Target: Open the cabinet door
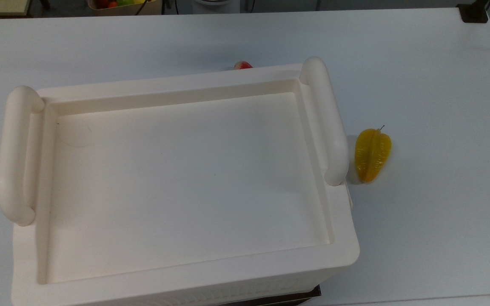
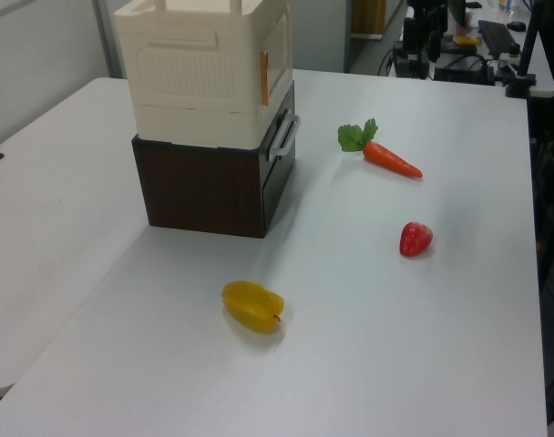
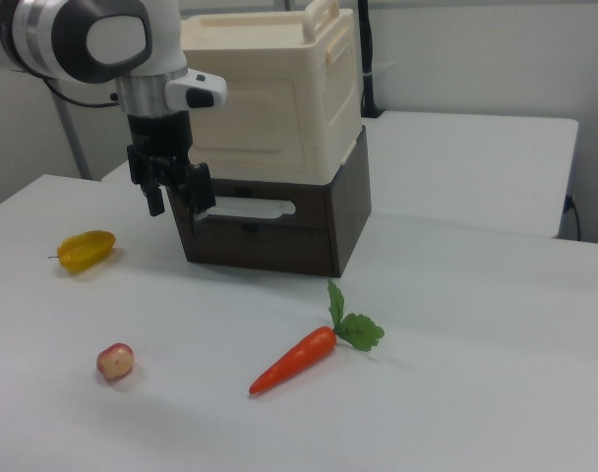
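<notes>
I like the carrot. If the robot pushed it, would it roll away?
Probably only a little. The carrot is tapered, so it would likely curve round rather than roll straight, and its leafy top may stop it. It looks like a light toy, so it should slide easily on the smooth table.

My gripper (image 3: 177,202) looks matt black; the cabinet (image 1: 185,178) is smooth cream plastic on a dark wood-look base.

A white counter (image 2: 423,346) fills the frame, with a cluttered desk (image 2: 477,55) at the left view's upper right and pale walls (image 3: 476,59) behind.
</notes>
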You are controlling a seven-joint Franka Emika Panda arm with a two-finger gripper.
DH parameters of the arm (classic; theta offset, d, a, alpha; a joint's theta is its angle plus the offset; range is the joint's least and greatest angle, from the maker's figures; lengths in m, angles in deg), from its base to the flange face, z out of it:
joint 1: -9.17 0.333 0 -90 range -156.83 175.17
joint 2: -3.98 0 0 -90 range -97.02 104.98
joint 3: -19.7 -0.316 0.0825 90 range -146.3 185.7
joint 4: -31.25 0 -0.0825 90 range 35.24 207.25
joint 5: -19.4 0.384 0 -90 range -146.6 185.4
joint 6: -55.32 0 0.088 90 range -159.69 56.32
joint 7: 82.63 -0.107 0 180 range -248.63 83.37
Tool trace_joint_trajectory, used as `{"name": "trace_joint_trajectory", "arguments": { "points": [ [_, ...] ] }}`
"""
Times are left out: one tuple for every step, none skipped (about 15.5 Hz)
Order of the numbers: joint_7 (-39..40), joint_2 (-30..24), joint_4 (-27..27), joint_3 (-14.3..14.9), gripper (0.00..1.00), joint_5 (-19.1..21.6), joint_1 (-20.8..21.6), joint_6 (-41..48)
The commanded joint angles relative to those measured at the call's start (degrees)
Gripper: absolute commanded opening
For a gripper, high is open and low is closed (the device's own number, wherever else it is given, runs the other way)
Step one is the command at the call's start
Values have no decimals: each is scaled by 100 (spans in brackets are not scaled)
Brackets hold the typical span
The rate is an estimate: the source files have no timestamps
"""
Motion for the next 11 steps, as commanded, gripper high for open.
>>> {"name": "trace_joint_trajectory", "arguments": {
  "points": [
    [-68,-154,81,17,100,-141,36,10],
    [-68,-154,89,17,100,-141,36,18],
    [-68,-162,81,17,100,-141,36,27],
    [-68,-162,81,26,100,-141,36,18],
    [-68,-154,81,26,100,-141,36,1],
    [-68,-154,72,17,100,-141,36,1],
    [-68,-145,54,17,100,-141,36,1],
    [-68,-127,54,17,100,-141,45,-8],
    [-68,-127,54,17,100,-141,45,-8],
    [-68,-136,46,17,100,-141,36,1],
    [-68,-136,45,17,100,-141,36,1]
  ]
}}
